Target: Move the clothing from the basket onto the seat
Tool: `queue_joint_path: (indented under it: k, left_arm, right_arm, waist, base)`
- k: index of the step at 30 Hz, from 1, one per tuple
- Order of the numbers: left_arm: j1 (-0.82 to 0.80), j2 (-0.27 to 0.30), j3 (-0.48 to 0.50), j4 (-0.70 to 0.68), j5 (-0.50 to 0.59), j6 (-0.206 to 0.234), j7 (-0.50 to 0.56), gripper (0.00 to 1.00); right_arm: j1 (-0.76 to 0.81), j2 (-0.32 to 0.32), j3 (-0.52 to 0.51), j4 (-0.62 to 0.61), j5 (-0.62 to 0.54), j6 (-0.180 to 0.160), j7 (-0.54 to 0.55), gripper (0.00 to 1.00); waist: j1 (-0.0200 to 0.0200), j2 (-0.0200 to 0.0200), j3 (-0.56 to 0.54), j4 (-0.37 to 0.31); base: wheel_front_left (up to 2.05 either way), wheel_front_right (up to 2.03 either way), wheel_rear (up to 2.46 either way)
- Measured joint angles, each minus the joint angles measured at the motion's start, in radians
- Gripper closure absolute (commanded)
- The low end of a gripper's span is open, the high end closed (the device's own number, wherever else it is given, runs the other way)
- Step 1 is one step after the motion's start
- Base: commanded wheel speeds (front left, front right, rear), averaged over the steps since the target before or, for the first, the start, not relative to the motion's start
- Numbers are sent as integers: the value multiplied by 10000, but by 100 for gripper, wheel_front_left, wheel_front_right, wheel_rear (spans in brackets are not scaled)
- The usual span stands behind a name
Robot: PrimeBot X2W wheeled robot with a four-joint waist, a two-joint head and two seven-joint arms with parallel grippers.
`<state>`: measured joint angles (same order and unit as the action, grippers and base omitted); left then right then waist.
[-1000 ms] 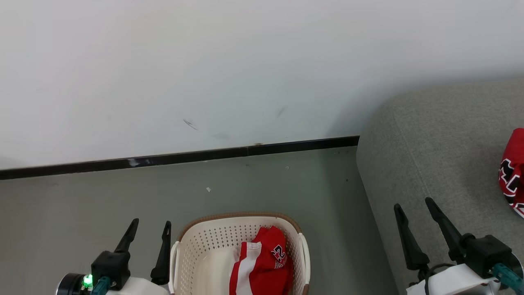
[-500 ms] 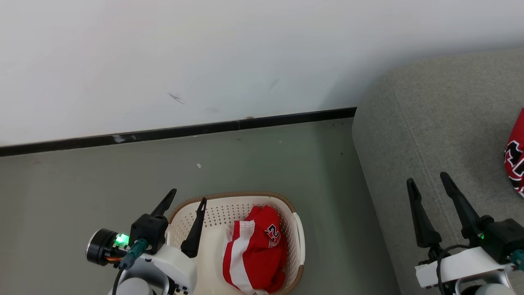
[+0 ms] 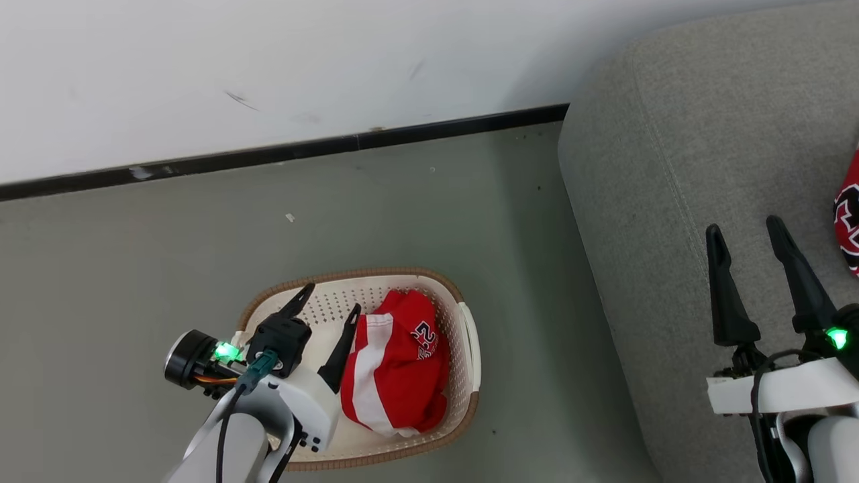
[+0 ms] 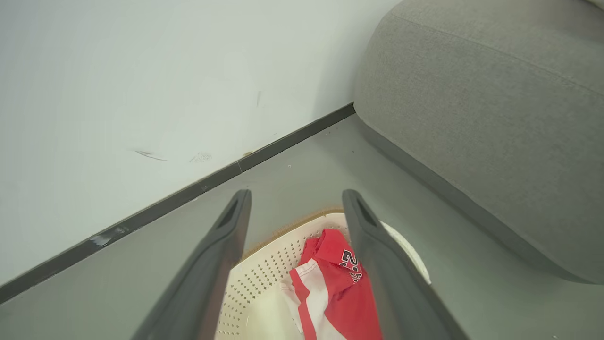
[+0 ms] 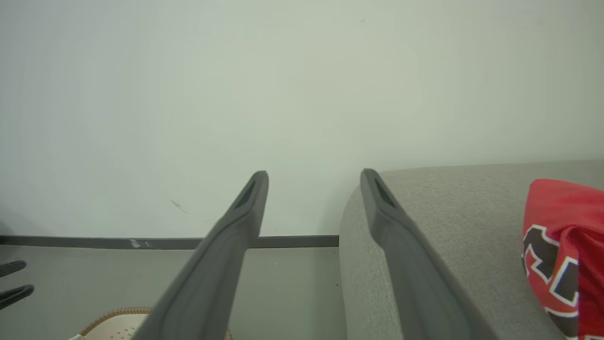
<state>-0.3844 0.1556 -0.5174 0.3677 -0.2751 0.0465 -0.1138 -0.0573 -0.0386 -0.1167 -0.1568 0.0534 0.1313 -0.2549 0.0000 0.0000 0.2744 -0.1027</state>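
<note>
l gripper [image 3: 331, 298]: jaws wide apart, empty, over the laundry basket [image 3: 376, 272] at its 9 o'clock side, tips just beside the red shorts [image 3: 396, 362]. shorts lie bunched in the basket's 3 o'clock half. r gripper [image 3: 743, 227]: jaws wide apart, empty, above the grey sofa [image 3: 658, 168]. red jersey [image 3: 849, 228] already on sofa, at 3 o'clock of r gripper. handling, est.: fabric light, limp, prob. slick. pinch a raised fold near the white stripe; bite deep to avoid slip.
</note>
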Motion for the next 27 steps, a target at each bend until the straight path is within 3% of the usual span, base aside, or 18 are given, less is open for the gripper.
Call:
queue_joint_path:
  k: [27]
  left_arm:
    - [-1676,470,-360,2610,1014,-153,109,0]
  right_arm:
    - [-2376,-6,-8,-663,378,0,-2,0]
  waist:
    - [1,0,2881,-1270]
  base:
    - [0,0,0]
